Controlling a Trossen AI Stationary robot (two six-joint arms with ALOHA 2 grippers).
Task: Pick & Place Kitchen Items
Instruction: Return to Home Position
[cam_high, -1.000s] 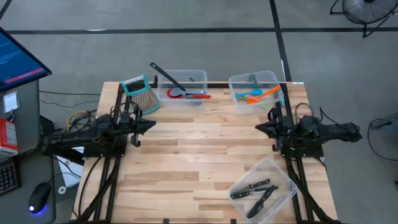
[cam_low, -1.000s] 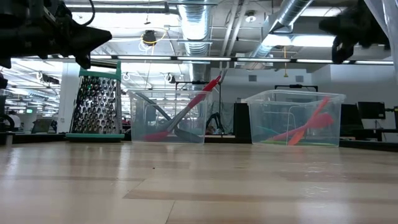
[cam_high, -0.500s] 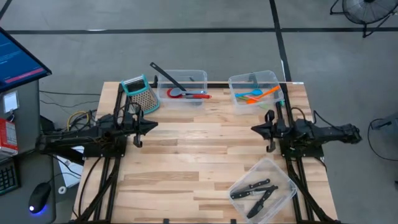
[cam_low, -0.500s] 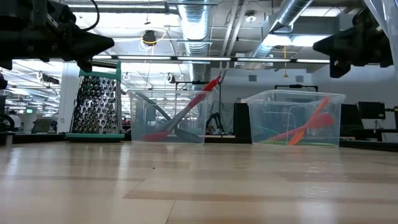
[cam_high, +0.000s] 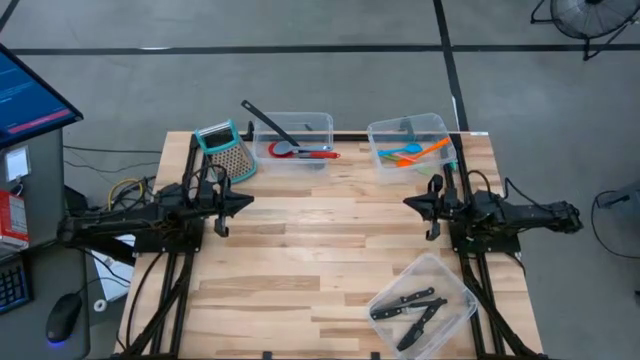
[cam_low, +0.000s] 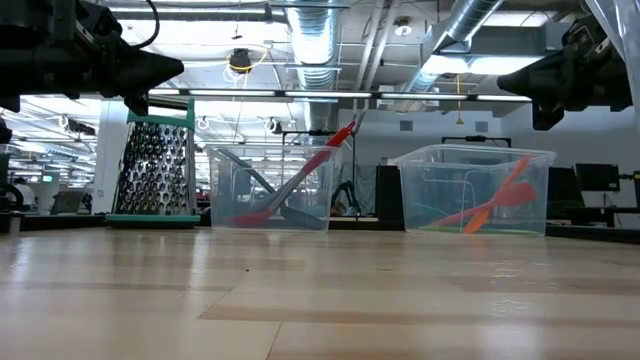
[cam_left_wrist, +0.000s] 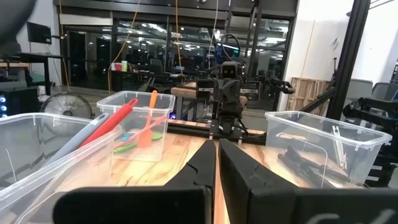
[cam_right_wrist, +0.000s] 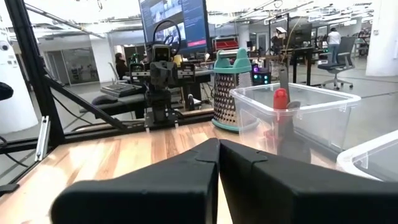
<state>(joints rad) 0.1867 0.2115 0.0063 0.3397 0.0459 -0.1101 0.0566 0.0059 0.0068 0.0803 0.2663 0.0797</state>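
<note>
Table: bare wood between the two grippers.
Left gripper: fingers pressed together, empty.
Right gripper: fingers together, empty, facing the left one.
Knives: in the clear bin nearside of the right gripper.
Spatulas: binned just beyond it.

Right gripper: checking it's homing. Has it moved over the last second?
Yes: the right gripper shifted slightly toward the table's middle, judged against the utensil bin.
</note>
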